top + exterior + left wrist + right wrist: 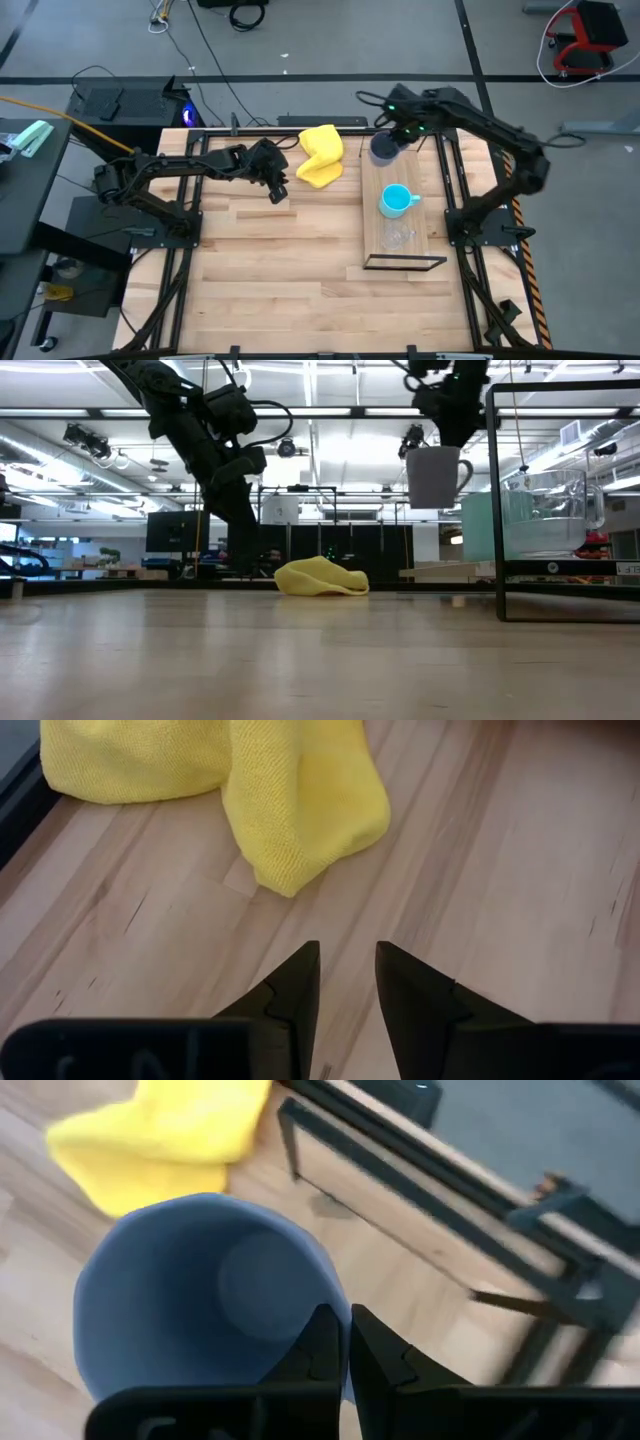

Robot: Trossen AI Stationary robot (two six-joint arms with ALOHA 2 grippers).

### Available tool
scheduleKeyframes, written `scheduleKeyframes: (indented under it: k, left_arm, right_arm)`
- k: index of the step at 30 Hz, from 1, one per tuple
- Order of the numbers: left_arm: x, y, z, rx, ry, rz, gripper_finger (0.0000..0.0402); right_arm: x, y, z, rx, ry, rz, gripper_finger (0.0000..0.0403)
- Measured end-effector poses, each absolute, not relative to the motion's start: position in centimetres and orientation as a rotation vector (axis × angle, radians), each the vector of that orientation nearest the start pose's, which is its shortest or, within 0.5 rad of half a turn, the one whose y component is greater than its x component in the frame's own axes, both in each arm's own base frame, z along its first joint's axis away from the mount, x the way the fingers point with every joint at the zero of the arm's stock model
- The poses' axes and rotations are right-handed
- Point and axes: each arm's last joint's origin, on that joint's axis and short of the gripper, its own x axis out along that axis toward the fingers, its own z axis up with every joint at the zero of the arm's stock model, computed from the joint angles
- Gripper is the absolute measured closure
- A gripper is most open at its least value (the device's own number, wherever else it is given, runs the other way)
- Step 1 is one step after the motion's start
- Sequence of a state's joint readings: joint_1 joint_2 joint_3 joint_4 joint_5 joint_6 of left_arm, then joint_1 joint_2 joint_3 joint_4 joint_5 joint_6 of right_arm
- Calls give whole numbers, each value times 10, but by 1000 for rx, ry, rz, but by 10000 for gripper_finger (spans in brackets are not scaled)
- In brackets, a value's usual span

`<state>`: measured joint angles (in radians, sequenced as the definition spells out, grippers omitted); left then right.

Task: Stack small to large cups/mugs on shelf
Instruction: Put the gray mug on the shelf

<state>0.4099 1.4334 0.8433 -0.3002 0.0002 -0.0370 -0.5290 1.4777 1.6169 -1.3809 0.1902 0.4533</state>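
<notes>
Right claw pinches the rim of the grey-blue mug, held clear above the shelf's far end. Cyan mug and glass cup stand on the shelf. Left claw, slightly parted and empty, hangs near the yellow cloth.

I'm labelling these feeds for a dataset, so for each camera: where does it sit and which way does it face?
High: overhead, looking straight down; shows both arms, shelf, cyan mug, glass cup.
Low: table height, facing the room; both arms enter from above, grey-blue mug lifted.
Left wrist: on the left arm, facing the tabletop; left gripper near the yellow cloth.
Right wrist: on the right arm, looking down; right gripper pinching the mug's rim.
Shared: the cloth appears in all four.
</notes>
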Motion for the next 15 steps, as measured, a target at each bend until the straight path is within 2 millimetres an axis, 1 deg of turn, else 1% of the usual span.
scheduleKeyframes:
  k: [2,4,9,15]
  left_arm:
    - [258,112,203,-220,868,401,294]
    - [258,112,204,-220,867,401,294]
    - [259,112,204,-220,865,401,294]
    - [260,113,205,-228,848,406,294]
  right_arm:
    - [210,-134,360,620,1043,-892,395]
    - [195,-130,347,655,1051,-888,395]
    - [176,-129,317,669,1104,-903,395]
    - [171,-140,287,684,1101,-862,395]
